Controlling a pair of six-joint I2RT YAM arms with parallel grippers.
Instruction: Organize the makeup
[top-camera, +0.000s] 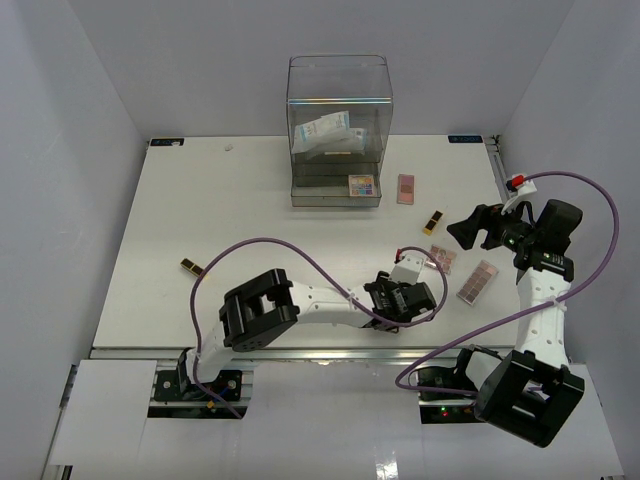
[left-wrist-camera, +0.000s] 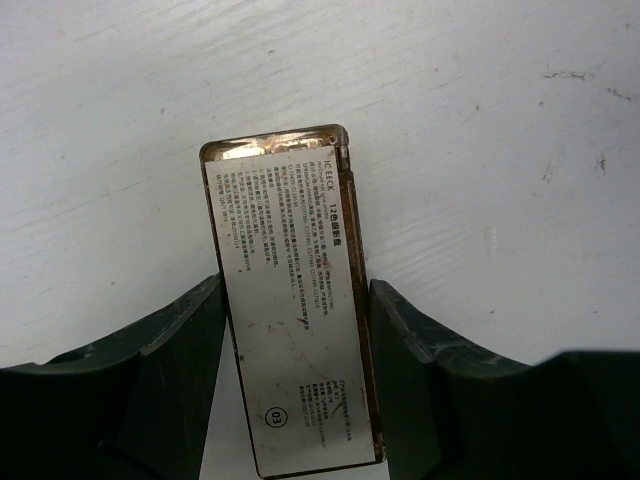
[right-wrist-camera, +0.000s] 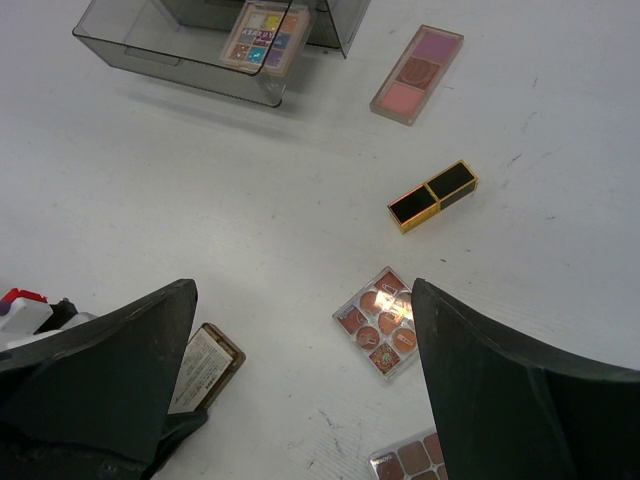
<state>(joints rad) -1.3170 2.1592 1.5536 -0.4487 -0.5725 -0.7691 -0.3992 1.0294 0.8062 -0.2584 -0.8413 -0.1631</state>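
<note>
Makeup (top-camera: 441, 257) only partly sorted. Done: sachets (top-camera: 325, 130) in upper part of acrylic box (top-camera: 338, 75), multicolour palette (top-camera: 361, 185) in its open drawer (right-wrist-camera: 150, 55). Left on table (top-camera: 250, 200): pink palette (top-camera: 405, 188), black-gold tube (top-camera: 433, 222), 2nd tube (top-camera: 189, 266), round-pan palette (right-wrist-camera: 383, 322), long palette (top-camera: 478, 281). Left gripper (left-wrist-camera: 295, 290) brackets label-back palette (left-wrist-camera: 290, 300), jaws along both long sides; it's pinched. Right gripper (right-wrist-camera: 300, 300) hovers w/ jaws spread wide, empty.

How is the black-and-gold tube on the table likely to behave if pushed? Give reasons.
The black-and-gold tube looks square-sided, so it would probably slide rather than roll. Its glossy casing may be slippery to grip. It appears rigid, not floppy.
</note>
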